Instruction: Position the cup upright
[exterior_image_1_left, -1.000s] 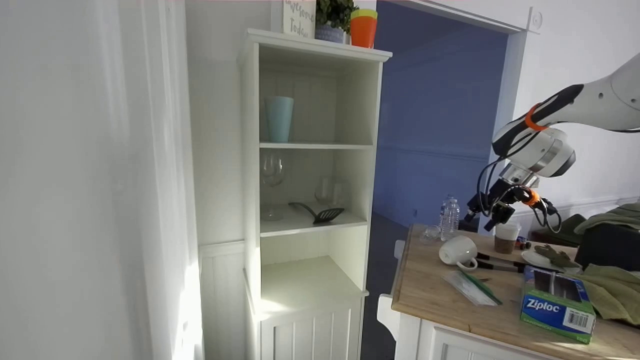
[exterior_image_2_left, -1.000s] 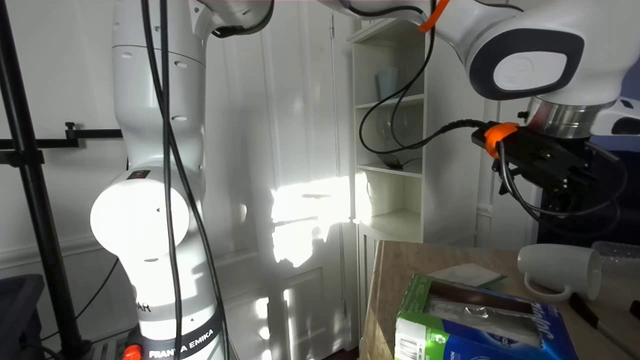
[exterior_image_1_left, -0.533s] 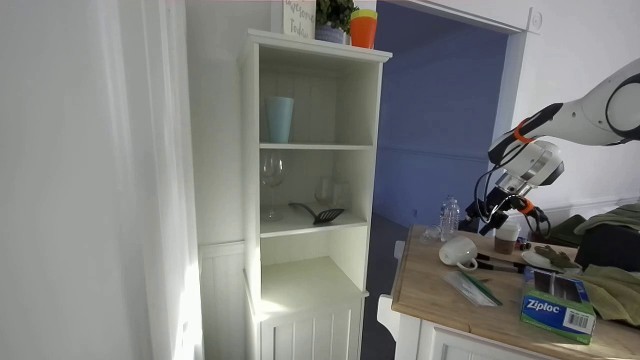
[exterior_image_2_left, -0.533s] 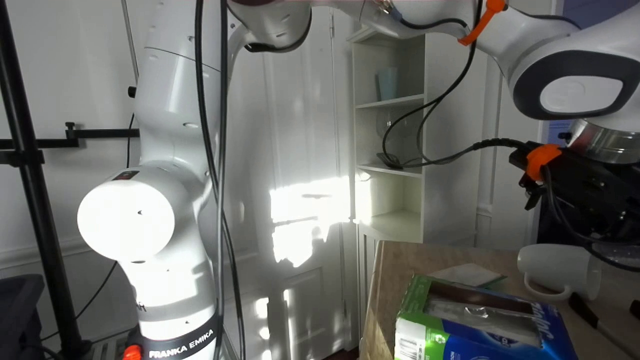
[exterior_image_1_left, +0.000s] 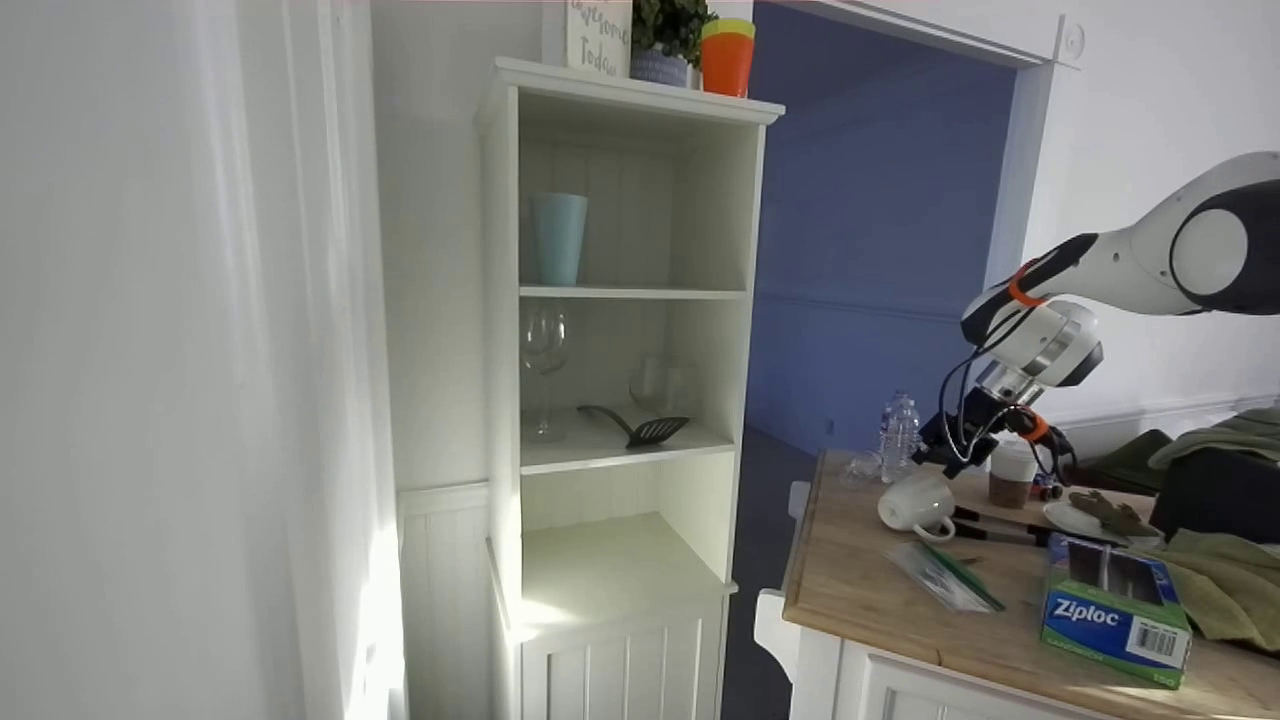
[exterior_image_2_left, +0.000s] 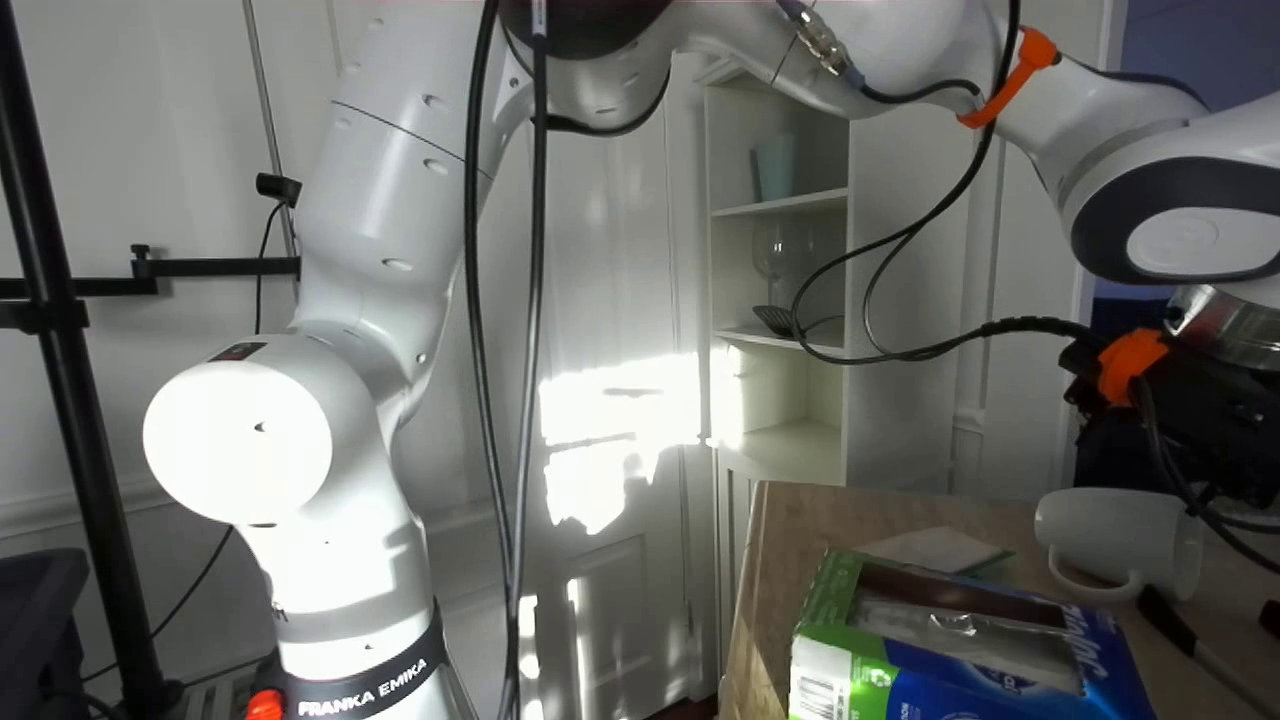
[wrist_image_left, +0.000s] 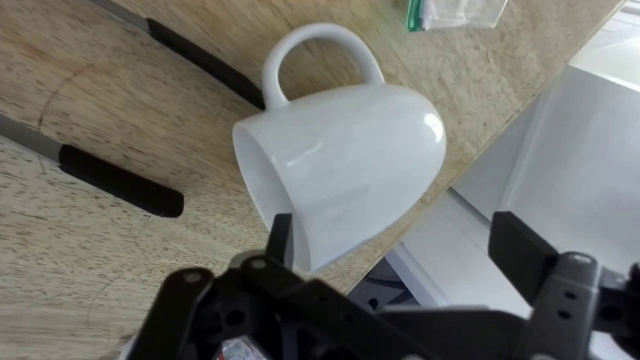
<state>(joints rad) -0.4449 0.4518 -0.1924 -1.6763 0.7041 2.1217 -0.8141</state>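
The cup is a white mug (exterior_image_1_left: 908, 498) lying on its side on the wooden table, also seen in an exterior view (exterior_image_2_left: 1120, 538). In the wrist view the mug (wrist_image_left: 350, 150) has its mouth towards the lower left and its handle towards the top. My gripper (wrist_image_left: 392, 222) is open and empty, its fingers wide apart. One finger overlaps the mug's rim in the wrist view; the other is off to the right, past the table edge. In an exterior view the gripper (exterior_image_1_left: 936, 464) is just above the mug. It does not touch the mug yet.
Two black knife handles (wrist_image_left: 122, 181) lie by the mug's mouth. A plastic bag (exterior_image_1_left: 945, 577) and a Ziploc box (exterior_image_1_left: 1115, 612) lie nearer the front. A water bottle (exterior_image_1_left: 898, 437) and a lidded paper cup (exterior_image_1_left: 1012, 478) stand behind. The table edge runs close to the mug's base.
My gripper has come down towards the mug, moving down and left in an exterior view and down and right in an exterior view. The mug has not moved.
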